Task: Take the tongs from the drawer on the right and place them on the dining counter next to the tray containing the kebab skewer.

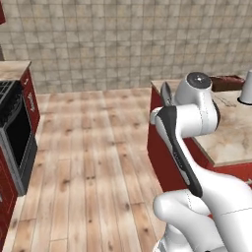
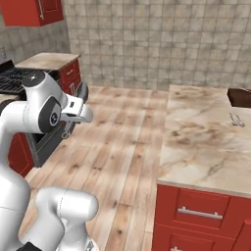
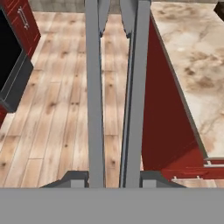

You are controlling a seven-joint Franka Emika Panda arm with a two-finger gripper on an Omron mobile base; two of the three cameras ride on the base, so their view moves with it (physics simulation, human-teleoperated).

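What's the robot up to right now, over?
Gripper shut on the tongs, over the wood floor. Dining counter to its right, tray at the far end. Nothing seen in the way.

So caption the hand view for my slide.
End effector holding long grey metal tongs above wooden floor, beside beige marble dining counter.

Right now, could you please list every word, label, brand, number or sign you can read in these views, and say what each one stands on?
None: no readable text on the tongs in the claw, the dining counter, the tray, the oven or the tiled wall.
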